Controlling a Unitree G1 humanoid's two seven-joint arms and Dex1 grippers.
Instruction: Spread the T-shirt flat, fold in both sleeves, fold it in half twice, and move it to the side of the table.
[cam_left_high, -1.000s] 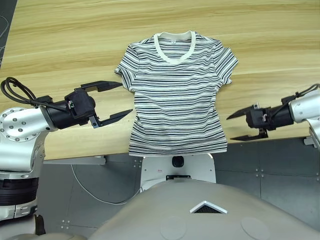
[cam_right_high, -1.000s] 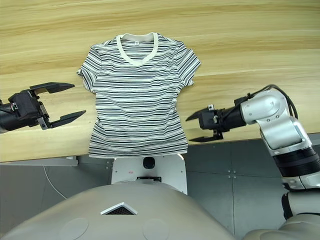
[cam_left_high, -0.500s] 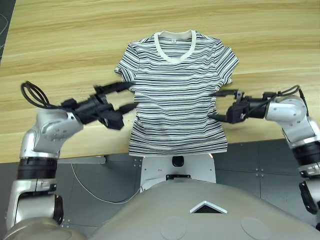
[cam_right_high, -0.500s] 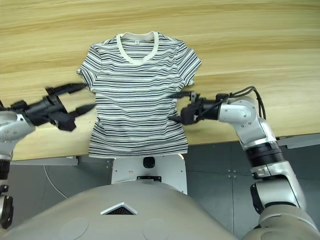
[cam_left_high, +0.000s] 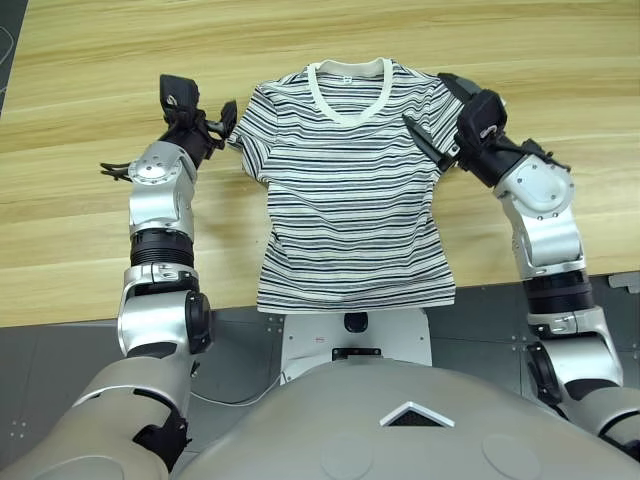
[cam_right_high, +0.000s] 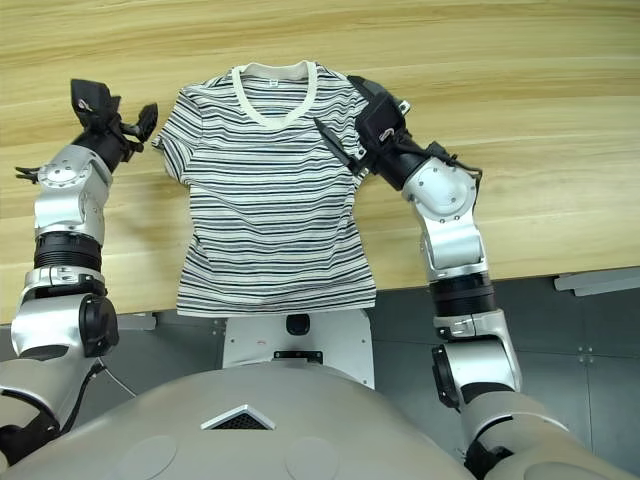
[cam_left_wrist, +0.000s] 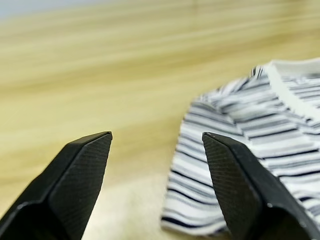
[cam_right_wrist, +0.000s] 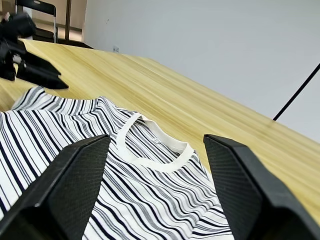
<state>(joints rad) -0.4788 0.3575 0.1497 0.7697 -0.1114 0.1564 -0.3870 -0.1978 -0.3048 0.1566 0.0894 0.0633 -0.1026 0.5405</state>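
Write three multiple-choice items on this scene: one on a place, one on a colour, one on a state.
1. Where is the left gripper?
A. Over the T-shirt's hem.
B. Beside its sleeve.
C. At its middle.

2. What colour is the collar?
A. Red.
B. Black.
C. White.

3. How does the T-shirt lie?
A. Flat, sleeves out.
B. Folded in half.
C. Bunched up.

Answers:
1 B: the eye views show the gripper next to the sleeve on the robot's left.
2 C: the neck band is plain white against the stripes.
3 A: the whole front shows, with both sleeves spread.
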